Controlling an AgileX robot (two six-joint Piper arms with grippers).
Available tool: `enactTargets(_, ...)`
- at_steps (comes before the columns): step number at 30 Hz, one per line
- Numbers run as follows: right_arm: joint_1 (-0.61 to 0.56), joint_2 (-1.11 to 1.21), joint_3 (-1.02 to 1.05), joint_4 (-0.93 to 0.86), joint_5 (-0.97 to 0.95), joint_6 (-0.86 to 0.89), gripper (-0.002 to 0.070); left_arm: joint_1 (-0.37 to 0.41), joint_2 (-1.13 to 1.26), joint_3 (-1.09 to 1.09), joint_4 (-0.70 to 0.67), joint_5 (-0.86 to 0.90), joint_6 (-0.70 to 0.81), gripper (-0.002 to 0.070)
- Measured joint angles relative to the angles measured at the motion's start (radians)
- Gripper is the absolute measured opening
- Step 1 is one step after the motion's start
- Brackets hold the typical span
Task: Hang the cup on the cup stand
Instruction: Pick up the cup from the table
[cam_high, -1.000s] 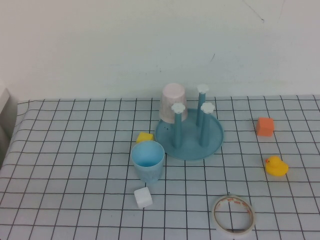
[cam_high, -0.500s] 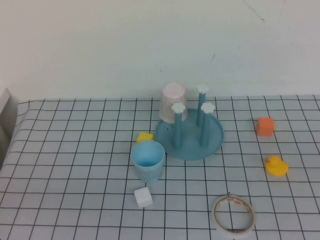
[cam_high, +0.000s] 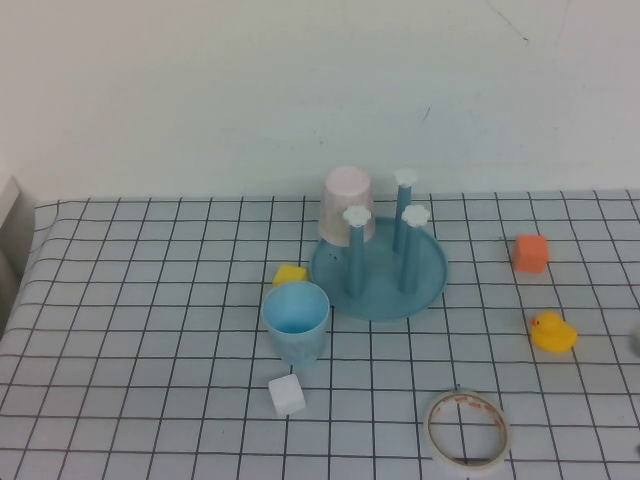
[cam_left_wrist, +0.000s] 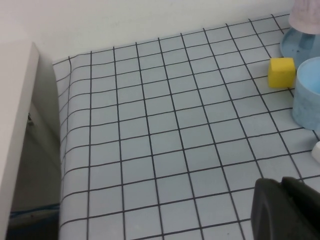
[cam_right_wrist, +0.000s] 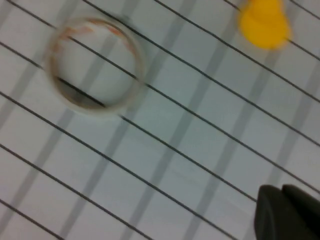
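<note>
The light blue cup (cam_high: 296, 320) stands upright, mouth up, on the checked cloth just left of and in front of the cup stand (cam_high: 380, 285). The stand is a teal dish with blue pegs (cam_high: 355, 250) capped by white flowers. In the left wrist view the cup (cam_left_wrist: 307, 100) and the stand's rim (cam_left_wrist: 296, 46) sit at the frame edge, well away from my left gripper (cam_left_wrist: 281, 181), which is shut and empty over the cloth. My right gripper (cam_right_wrist: 281, 188) is shut and empty above the cloth, near the tape roll and the duck.
A pale pink cup (cam_high: 347, 205) hangs upside down on the stand's back-left peg. A yellow block (cam_high: 290, 274), white cube (cam_high: 286, 395), tape roll (cam_high: 466, 430), yellow duck (cam_high: 552, 332) and orange cube (cam_high: 530, 253) lie around. The cloth drops off at the table's left edge (cam_left_wrist: 65, 150).
A small grey blur has appeared at the right edge of the high view beside the duck. The cup, the stand and the other objects have not moved.
</note>
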Motion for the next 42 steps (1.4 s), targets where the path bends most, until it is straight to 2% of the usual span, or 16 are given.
enactTargets(6, 0.167, 0.19, -0.088, 0.19, -0.145, -0.117, -0.0001, 0.0, 0.0, 0.0, -0.053, 0.0, 0.0, -0.0002)
enactTargets(12, 0.311, 0.428, -0.33, 0.212, -0.164, -0.128, -0.0001, 0.0, 0.0, 0.0, -0.068, 0.0, 0.0, -0.0002)
enactTargets(16, 0.341, 0.567, -0.52, 0.219, -0.166, -0.083, 0.0006, 0.0, 0.0, 0.0, -0.068, 0.0, 0.0, -0.0002)
enactTargets(19, 0.341, 0.658, -0.641, 0.24, -0.166, -0.005, 0.0067, 0.0, 0.0, 0.0, -0.068, 0.0, 0.0, -0.0002)
enactTargets(25, 0.341, 0.794, -0.812, 0.348, -0.155, 0.053, 0.0323, 0.0, 0.0, 0.0, -0.068, 0.0, 0.0, -0.0002)
enactTargets(27, 0.341, 0.841, -0.845, 0.406, -0.155, 0.057, 0.0379, 0.0, 0.0, 0.0, -0.068, 0.0, 0.0, -0.0002)
enactTargets(32, 0.341, 0.938, -0.887, 0.472, -0.153, 0.059, 0.0414, 0.0, 0.0, 0.0, -0.07, 0.0, 0.0, -0.0002)
enactTargets(42, 0.341, 1.024, -0.935, 0.563, -0.153, 0.059, 0.0419, 0.0, 0.0, 0.0, -0.095, 0.0, 0.0, -0.0002)
